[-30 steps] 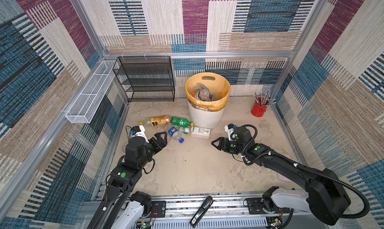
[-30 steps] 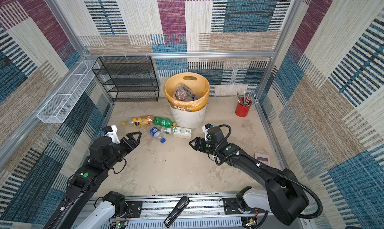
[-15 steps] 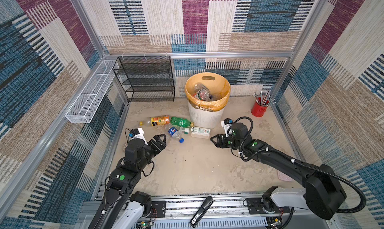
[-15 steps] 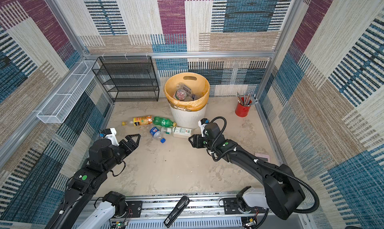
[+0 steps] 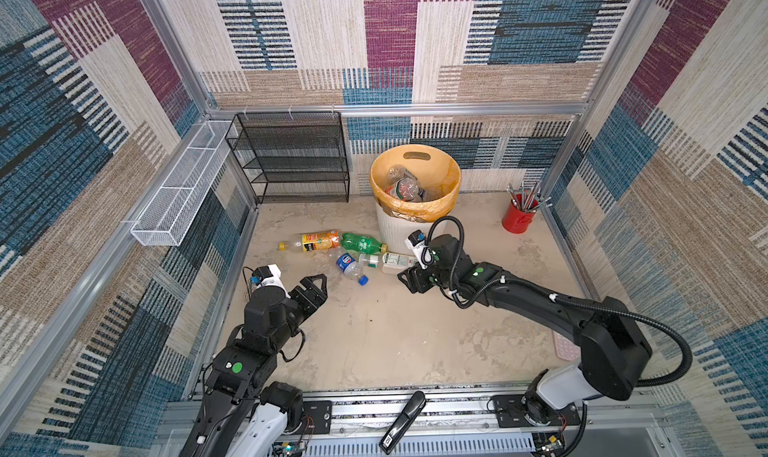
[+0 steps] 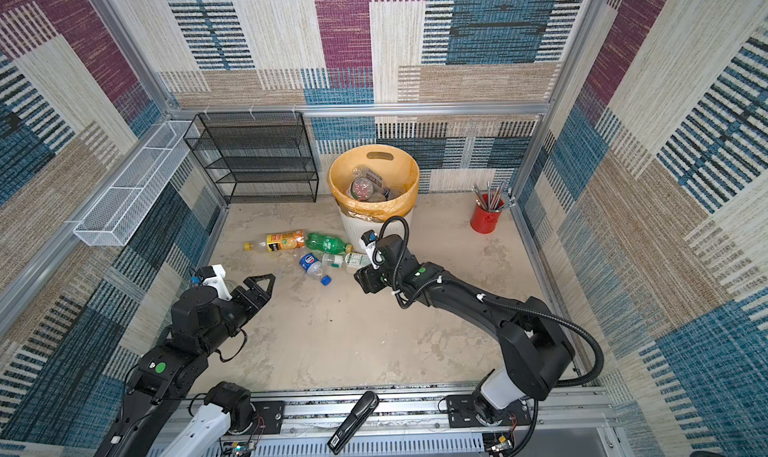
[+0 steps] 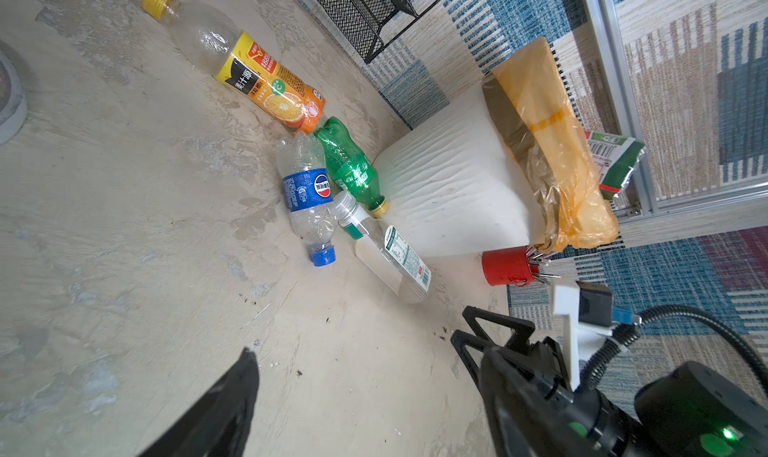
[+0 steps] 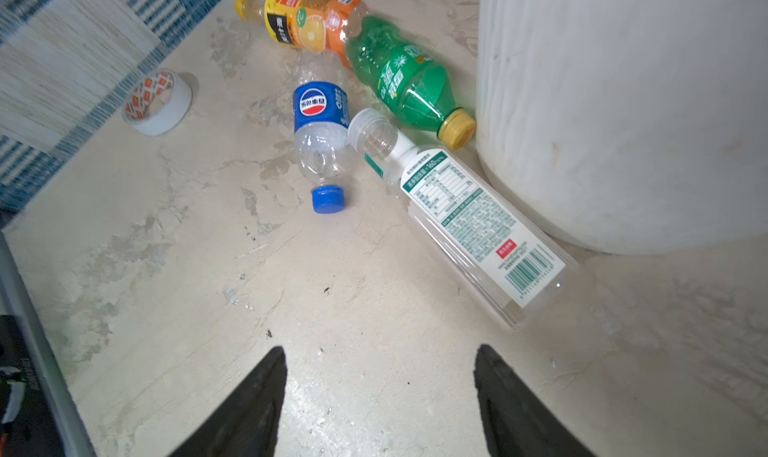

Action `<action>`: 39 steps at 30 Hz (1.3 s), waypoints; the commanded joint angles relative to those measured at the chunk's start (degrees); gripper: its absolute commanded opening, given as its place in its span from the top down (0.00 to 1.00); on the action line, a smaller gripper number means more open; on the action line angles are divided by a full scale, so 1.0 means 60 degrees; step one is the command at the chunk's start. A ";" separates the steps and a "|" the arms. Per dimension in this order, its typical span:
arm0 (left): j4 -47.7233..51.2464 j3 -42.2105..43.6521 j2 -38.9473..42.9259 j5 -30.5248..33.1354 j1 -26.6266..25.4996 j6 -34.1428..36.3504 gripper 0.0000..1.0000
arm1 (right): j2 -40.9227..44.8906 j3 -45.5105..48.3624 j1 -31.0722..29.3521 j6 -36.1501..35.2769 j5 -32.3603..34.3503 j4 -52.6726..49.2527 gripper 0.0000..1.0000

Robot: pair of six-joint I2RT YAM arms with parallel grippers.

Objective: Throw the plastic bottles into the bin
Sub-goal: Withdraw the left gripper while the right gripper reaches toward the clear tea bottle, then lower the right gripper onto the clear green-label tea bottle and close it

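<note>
While right claw (image 8: 380,348) gapes near bottles (image 8: 320,139), left claw (image 5: 312,284) spread

Glossy plastic bottles (image 8: 320,114) on a matt, rough floor (image 8: 374,309) — the bin (image 8: 623,102) ribbed white plastic, glossy liner (image 7: 548,143).

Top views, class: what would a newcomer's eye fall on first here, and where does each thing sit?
The orange-lined white bin stands at the back, with crushed bottles inside. Four plastic bottles lie on the floor just left of it in both top views. The right gripper hovers open near the clear white-labelled bottle, and the left gripper hangs open further left.
</note>
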State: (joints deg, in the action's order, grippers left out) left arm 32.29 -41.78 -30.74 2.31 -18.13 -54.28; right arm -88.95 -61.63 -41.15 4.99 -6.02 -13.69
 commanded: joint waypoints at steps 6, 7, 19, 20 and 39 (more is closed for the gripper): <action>0.0264 0.0078 0.0205 0.0139 0.0008 -0.0210 0.16 | -0.1391 -0.1436 -0.0100 -0.1975 0.1027 -0.1356 0.22; 0.0279 0.0093 0.0229 0.0153 0.0004 -0.0211 0.16 | -0.1570 -0.1609 -0.0097 -0.2144 0.1118 -0.1476 0.21; 0.0347 0.0179 0.0347 0.0155 0.0005 -0.0280 0.16 | -0.3058 -0.3118 -0.0137 -0.3400 0.1552 -0.2236 0.17; 0.0360 0.0180 0.0361 0.0148 0.0006 -0.0284 0.16 | -0.3178 -0.3240 -0.0142 -0.3473 0.1589 -0.2298 0.17; 0.0622 0.0177 0.0565 0.0200 0.0004 -0.0299 0.16 | -0.5205 -0.4978 -0.0128 -0.4348 0.2203 -0.2974 0.17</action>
State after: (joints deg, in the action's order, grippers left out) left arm 34.98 -40.97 -27.40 2.83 -18.13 -55.53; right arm -119.00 -90.74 -41.89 -20.16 7.07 -30.37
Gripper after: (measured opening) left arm 0.841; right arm 0.835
